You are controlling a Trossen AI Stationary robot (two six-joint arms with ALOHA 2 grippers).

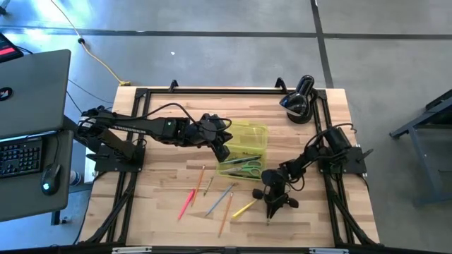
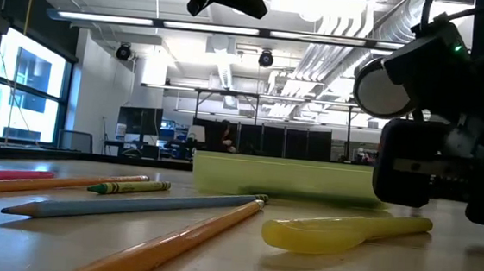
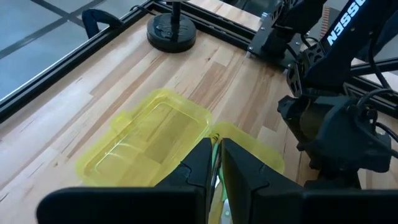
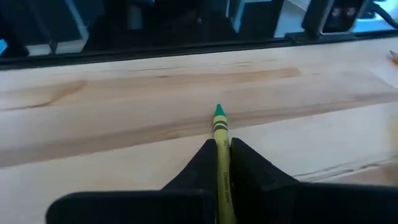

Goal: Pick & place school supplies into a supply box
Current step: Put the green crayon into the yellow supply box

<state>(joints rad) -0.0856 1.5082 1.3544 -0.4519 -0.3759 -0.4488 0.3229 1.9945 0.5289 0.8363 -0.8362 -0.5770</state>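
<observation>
The translucent yellow-green supply box (image 1: 246,149) lies open mid-table, with green-handled scissors (image 1: 244,168) inside. My left gripper (image 1: 224,148) (image 3: 216,144) hangs high over the box at its left end. Nearer the front edge, my right gripper (image 1: 270,210) (image 4: 219,144) is shut on a green crayon (image 4: 221,168). Loose supplies lie flat on the wood left of it: a pink-red pen (image 1: 186,203), an orange pencil (image 1: 201,176), a grey-blue pencil (image 1: 219,200) (image 2: 133,205), a yellow pen (image 1: 244,208) (image 2: 338,231) and a second green crayon (image 2: 130,186). My left gripper is clear of the box (image 3: 215,163), slanting down from the table's left. The open lid (image 3: 149,143) lies beyond the fingertips, and the box rests on the table. My right gripper pinches the crayon's wrapped barrel (image 4: 220,154) between its two fingers. The crayon lies along the fingers, with its green tip (image 4: 218,112) sticking out past them. The fingers slant down low over the wood; whether the crayon touches the table I cannot tell.
A black rounded device (image 1: 298,102) stands at the far right corner. Black frame rails (image 1: 212,89) run along the table's edges. A laptop (image 1: 28,92) sits on a desk beyond the left edge. Bare wood lies ahead of the right gripper (image 4: 186,81).
</observation>
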